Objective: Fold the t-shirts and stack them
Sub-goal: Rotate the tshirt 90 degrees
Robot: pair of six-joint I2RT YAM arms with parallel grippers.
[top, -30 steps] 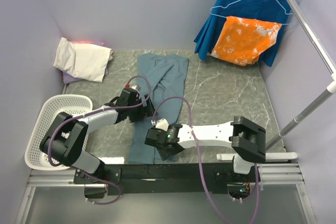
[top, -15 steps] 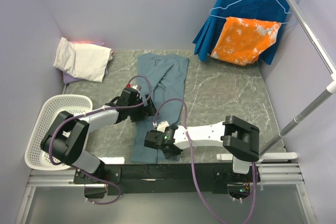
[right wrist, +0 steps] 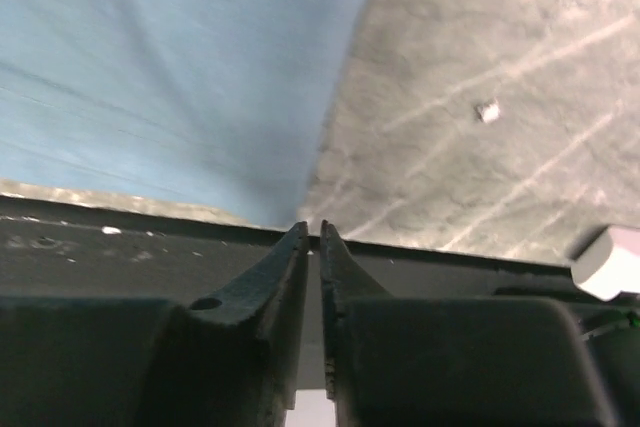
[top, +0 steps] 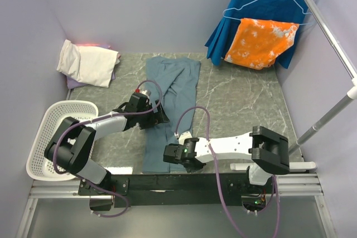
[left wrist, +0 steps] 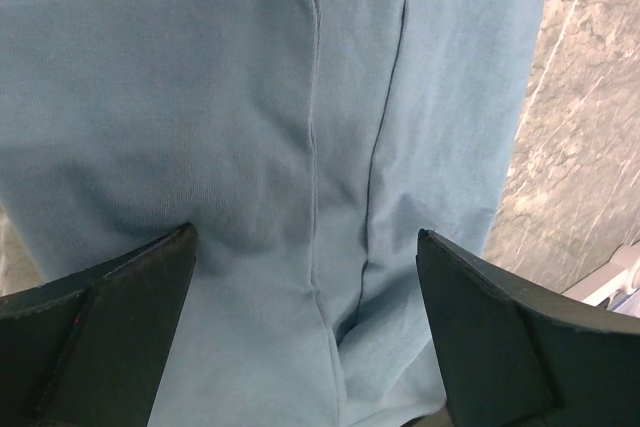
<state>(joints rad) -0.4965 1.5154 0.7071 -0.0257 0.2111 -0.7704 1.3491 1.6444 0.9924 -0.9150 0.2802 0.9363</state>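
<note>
A dusty blue-grey t-shirt point(top: 179, 82) lies lengthwise down the middle of the marble table, folded into a long strip. My left gripper point(top: 158, 116) hovers over its middle, jaws wide open; in the left wrist view the cloth point(left wrist: 250, 97) fills the space between the left gripper's point(left wrist: 305, 239) fingers. My right gripper point(top: 168, 159) sits at the shirt's near right corner by the table's front rail. In the right wrist view the right gripper point(right wrist: 312, 229) is shut, and the shirt's point(right wrist: 170, 67) corner tapers into its tips. A cream-white folded t-shirt point(top: 89, 62) rests on a lavender one point(top: 74, 84) at the back left.
A white basket point(top: 42, 132) stands at the left edge. A royal-blue pleated garment point(top: 262, 6) and an orange-and-white cloth point(top: 262, 43) hang at the back right. A metal pole point(top: 329, 32) runs along the right wall. The black front rail point(right wrist: 120, 247) lies just under my right gripper.
My right gripper has closed and shifted right and nearer along the front edge. The shirt's near end has slid slightly right with it. The left arm has barely moved.
</note>
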